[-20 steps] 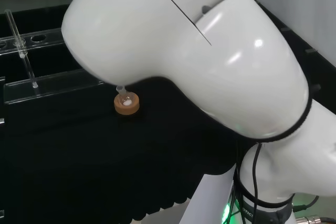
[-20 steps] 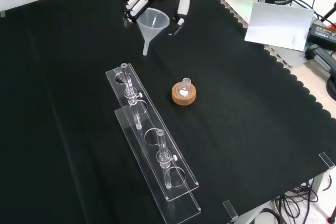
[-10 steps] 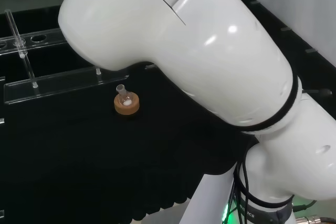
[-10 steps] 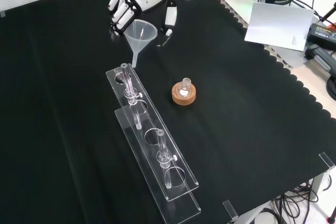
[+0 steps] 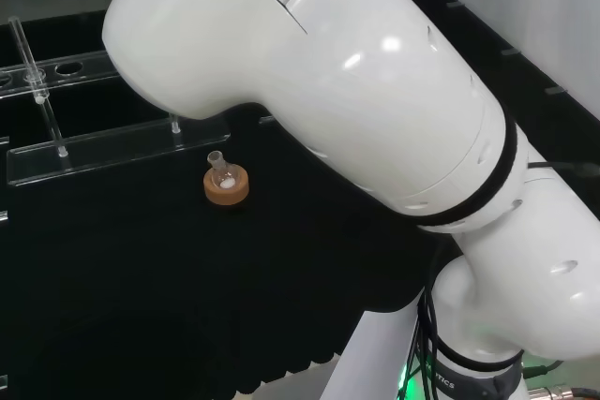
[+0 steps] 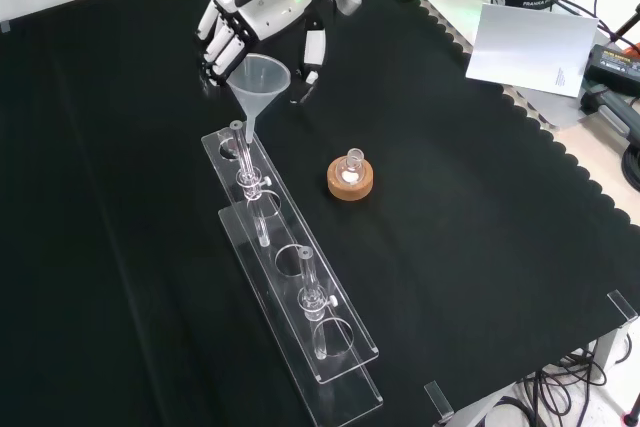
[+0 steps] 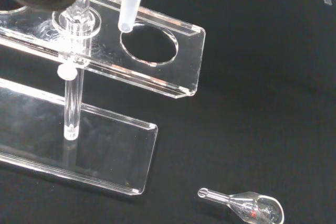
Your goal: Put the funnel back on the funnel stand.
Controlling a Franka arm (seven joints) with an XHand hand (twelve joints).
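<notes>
Front view shows the worktop [image 6: 500, 247] draped in black cloth with a scalloped hem along its right edge. Beyond that edge lie a white sheet of paper [image 6: 533, 45] and loose cables [image 6: 610, 7]. Clear clips [image 6: 622, 307] pin the cloth at the near right corner.

At the far edge, the robot hand [image 6: 255, 7] reaches down with its fingers curled round the rim of a clear funnel [image 6: 257, 79], thumb on the opposite side. The funnel hangs upright above the cloth, its stem pointing at the far end of the clear acrylic funnel stand [image 6: 290, 277], which runs from there toward the near edge. In the wrist view the stem tip [image 7: 127, 11] hovers just over the rim of the end hole [image 7: 149, 43] in the stand's upper plate, not yet inside it.

A small glass flask on a cork ring [image 6: 351, 178] sits just right of the stand in the front view, apart from it. Head view: the arm's white links [image 5: 356, 100] loom over the same cork ring.
</notes>
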